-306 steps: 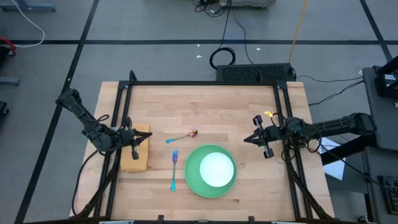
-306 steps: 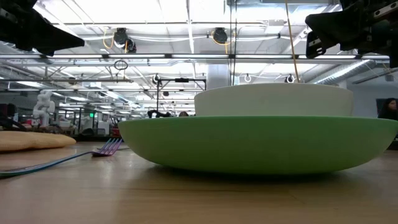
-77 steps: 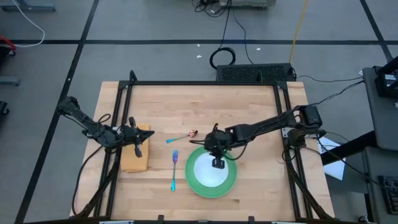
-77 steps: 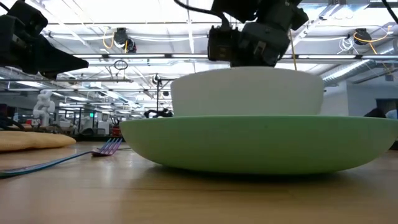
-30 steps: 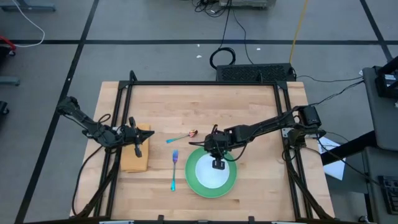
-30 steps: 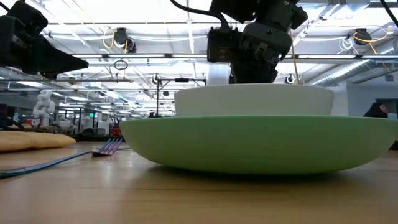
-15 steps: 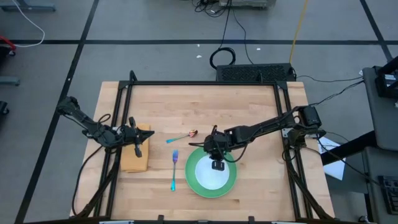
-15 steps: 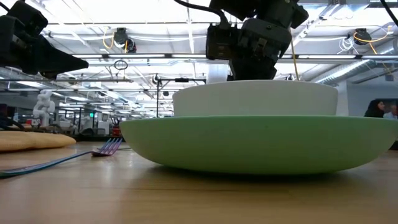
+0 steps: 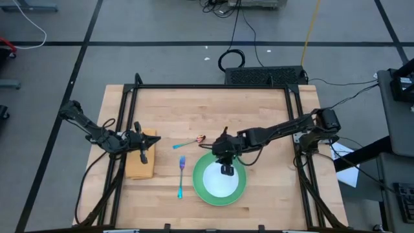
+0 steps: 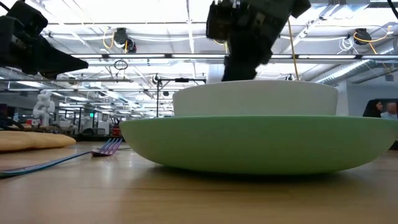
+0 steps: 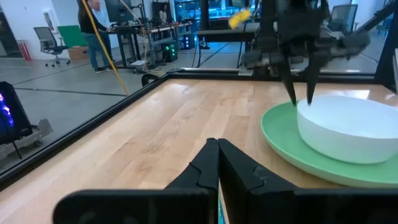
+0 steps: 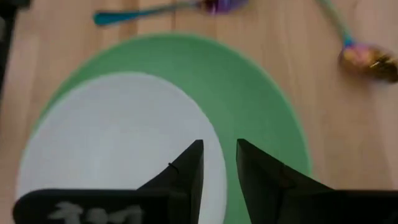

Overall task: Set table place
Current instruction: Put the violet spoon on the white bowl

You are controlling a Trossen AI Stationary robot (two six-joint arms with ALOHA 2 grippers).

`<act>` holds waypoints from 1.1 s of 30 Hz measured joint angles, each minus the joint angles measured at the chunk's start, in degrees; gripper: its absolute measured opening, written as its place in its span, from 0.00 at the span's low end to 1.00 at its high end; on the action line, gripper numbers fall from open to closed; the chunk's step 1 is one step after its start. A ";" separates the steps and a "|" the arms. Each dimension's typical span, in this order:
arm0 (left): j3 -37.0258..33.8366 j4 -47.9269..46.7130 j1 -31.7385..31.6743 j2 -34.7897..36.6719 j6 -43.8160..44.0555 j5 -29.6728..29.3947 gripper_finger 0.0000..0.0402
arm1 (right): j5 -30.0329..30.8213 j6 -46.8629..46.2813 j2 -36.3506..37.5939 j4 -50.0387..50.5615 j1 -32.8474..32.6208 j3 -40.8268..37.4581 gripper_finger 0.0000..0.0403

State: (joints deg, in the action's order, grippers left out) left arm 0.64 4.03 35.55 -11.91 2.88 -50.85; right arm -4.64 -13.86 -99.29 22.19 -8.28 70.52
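Right gripper (image 9: 225, 162) poised above the white bowl's (image 9: 222, 181) far rim, fingers (image 12: 186, 169) slightly apart and gripping nothing, bowl seated in the green plate (image 9: 240, 191) on the tabletop (image 9: 213, 110); left gripper (image 9: 140, 144), fingers together, over the tan cloth (image 9: 139, 167).

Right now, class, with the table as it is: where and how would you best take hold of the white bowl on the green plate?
Grip the bowl's rim, coming straight down from above. It sits upright and open on the plate, so the thin wall fits between two fingers, one inside and one outside. The right hand hangs over the rim's far edge, slightly open. The left hand waits shut by the cloth.
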 joint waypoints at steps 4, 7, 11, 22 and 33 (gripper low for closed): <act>0.00 0.01 0.00 -0.19 0.00 0.07 0.02 | 0.08 0.30 3.11 -1.41 0.59 0.00 0.21; 0.00 -0.01 -0.01 -0.21 0.00 0.07 0.02 | 0.09 2.82 5.05 -2.67 1.18 0.00 0.21; 0.00 -0.02 0.00 -0.21 0.00 0.05 0.02 | -0.11 4.22 5.85 -3.52 2.29 0.00 0.13; 0.00 -0.06 0.00 -0.25 0.15 0.05 0.02 | -3.24 13.61 6.86 -6.01 3.17 -0.02 0.00; 0.04 -0.82 0.08 -0.48 0.11 2.01 0.02 | -3.13 17.25 19.66 -11.29 6.97 -6.46 0.00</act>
State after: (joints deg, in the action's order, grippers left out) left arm 0.69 3.21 35.63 -12.39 2.98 -48.84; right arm -7.77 3.39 -79.62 10.90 -1.31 64.06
